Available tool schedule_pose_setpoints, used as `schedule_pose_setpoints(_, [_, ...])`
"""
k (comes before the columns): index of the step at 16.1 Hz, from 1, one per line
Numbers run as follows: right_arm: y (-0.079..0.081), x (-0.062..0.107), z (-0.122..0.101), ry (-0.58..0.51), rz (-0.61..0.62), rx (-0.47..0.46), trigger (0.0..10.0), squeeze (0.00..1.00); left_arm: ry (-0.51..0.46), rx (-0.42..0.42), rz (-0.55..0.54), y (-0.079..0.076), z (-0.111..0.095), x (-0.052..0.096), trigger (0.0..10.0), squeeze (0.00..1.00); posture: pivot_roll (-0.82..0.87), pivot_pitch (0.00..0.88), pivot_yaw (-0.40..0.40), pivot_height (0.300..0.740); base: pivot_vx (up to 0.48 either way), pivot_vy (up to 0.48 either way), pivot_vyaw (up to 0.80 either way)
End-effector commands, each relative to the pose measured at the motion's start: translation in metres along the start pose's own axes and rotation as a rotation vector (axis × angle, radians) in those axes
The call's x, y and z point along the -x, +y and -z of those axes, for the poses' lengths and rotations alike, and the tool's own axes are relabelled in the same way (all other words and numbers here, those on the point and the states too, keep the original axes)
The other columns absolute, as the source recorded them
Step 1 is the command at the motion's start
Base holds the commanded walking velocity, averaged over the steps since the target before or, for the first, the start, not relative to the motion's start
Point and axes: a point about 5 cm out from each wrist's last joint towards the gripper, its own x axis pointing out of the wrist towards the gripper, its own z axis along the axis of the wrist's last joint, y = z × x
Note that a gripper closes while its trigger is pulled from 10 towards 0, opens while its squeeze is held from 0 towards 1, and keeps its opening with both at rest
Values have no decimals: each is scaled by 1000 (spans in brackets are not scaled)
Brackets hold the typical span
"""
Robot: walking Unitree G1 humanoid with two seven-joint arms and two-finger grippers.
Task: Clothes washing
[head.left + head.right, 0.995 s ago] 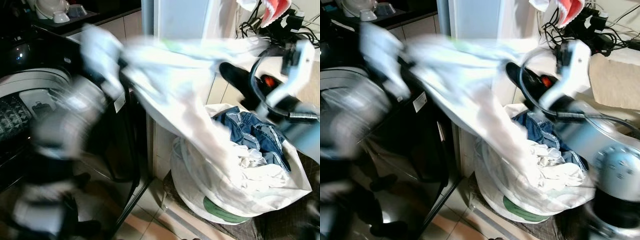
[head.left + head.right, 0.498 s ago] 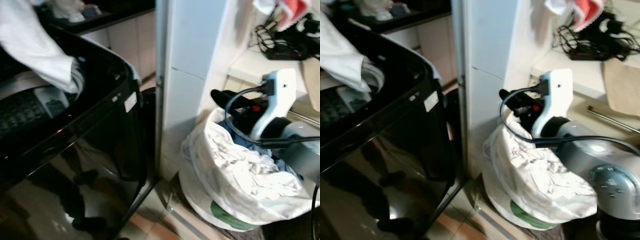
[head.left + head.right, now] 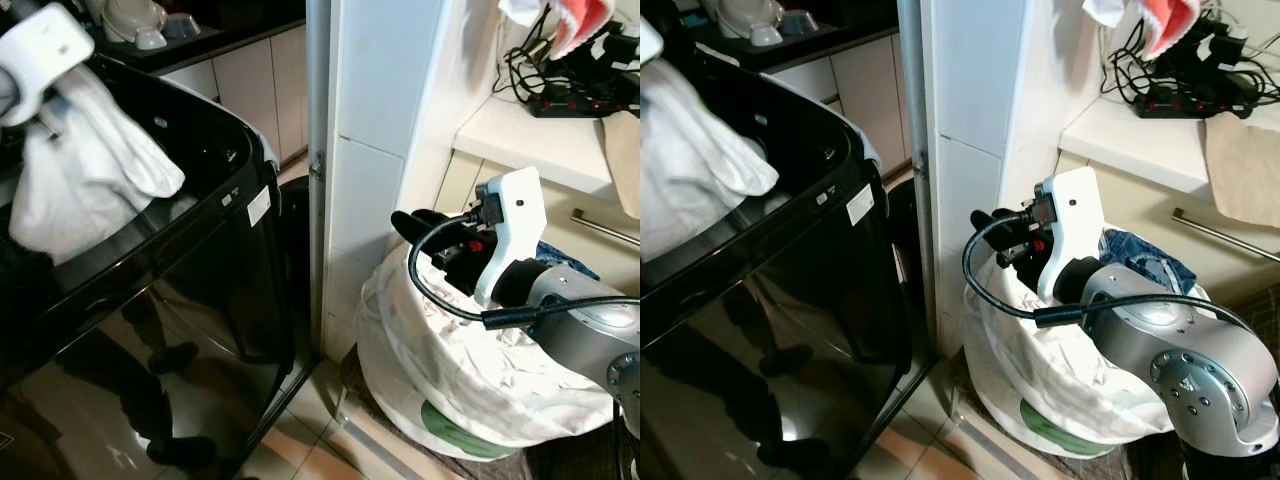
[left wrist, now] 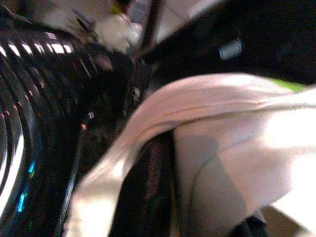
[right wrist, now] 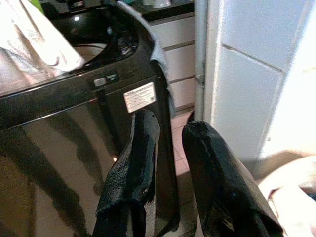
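Observation:
A white garment (image 3: 90, 170) hangs over the open top of the black washing machine (image 3: 200, 250). It hangs from my left gripper (image 3: 55, 88), which is shut on it under the white wrist at the upper left. In the left wrist view the cloth (image 4: 232, 148) drapes across a dark finger (image 4: 148, 197) beside the drum. My right gripper (image 3: 408, 222) hovers over the white laundry bag (image 3: 470, 370), pointing at the washer. Its fingers (image 5: 138, 148) are open by a narrow gap with nothing between them. Blue jeans (image 3: 1140, 255) show in the bag behind the right arm.
A white tiled pillar (image 3: 375, 120) stands between washer and bag. A counter (image 3: 520, 130) at the right carries a power strip with cables (image 3: 575, 95). Bowls (image 3: 130, 20) sit on a dark shelf behind the washer. Tiled floor (image 3: 300, 450) lies in front.
The white garment, stretched from the bag toward the washer a second ago, now hangs over the washer's opening. The right arm has come down over the bag. The camera has shifted.

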Motion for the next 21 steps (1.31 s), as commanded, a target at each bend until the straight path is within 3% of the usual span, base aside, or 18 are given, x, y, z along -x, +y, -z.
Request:
schedule_pose_setpoints(1, [3, 1, 2, 29, -26, 25, 10000, 0, 43, -22, 55, 8, 7, 8, 10000, 1000, -86, 0, 31, 740, 0, 0, 0])
schedule_pose_setpoints(3, [3, 2, 5, 52, -40, 29, 10000, 0, 73, -7, 163, 5, 19, 14, 10000, 1000, -82, 0, 30, 740, 0, 0, 0])
schedule_pose_setpoints(7, [-5, 1, 10, 94, 3, 24, 10000, 0, -5, 88, 376, -11, 23, 20, 10000, 1000, -74, 0, 26, 740, 0, 0, 0])
schedule_pose_setpoints(10, [-14, 1, 12, 118, 61, 31, 10000, 0, 5, 65, 436, -17, 26, 23, 10000, 1000, -72, 0, 23, 740, 0, 0, 0])
schedule_pose_setpoints(11, [-19, 4, 18, 168, 76, 49, 10000, 0, -8, 4, 628, -38, 32, 35, 10000, 702, -78, 0, 27, 740, 0, 0, 0])
schedule_pose_setpoints(12, [-20, 4, 19, 180, 77, 55, 10000, 0, -6, -15, 672, -43, 33, 38, 10000, 424, -78, 0, 27, 740, 0, 0, 0])
schedule_pose_setpoints(13, [-20, 5, 21, 197, 81, 59, 10000, 0, 45, -37, 675, -47, 40, 41, 10000, 0, -82, 0, 30, 740, 0, 0, 0])
schedule_pose_setpoints(14, [-21, 6, 22, 202, 88, 63, 10000, 0, 115, -94, 586, -42, 50, 40, 10000, 0, -82, 0, 30, 740, 0, 0, 0])
schedule_pose_setpoints(15, [-24, 6, 21, 195, 109, 65, 10000, 0, 167, -135, 335, -21, 58, 32, 10000, 0, -81, 0, 29, 740, 0, 0, 0])
schedule_pose_setpoints(17, [-25, 5, 20, 184, 123, 66, 10000, 0, 162, -124, 146, -5, 56, 31, 10000, 0, -80, 0, 27, 740, 0, 0, 0])
schedule_pose_setpoints(18, [-28, 3, 17, 168, 142, 66, 10000, 0, 99, -55, -65, 16, 44, 34, 10000, 0, -78, 0, 25, 740, 0, 0, 0])
schedule_pose_setpoints(19, [-32, 2, 14, 150, 173, 66, 10000, 0, 15, -1, -173, 28, 30, 38, 10000, 0, -75, 0, 25, 740, 0, 0, 0])
schedule_pose_setpoints(21, [-40, 1, 11, 118, 251, 63, 10000, 0, -71, 4, -225, 30, 16, 36, 10000, 0, -73, 0, 27, 740, 0, 0, 0])
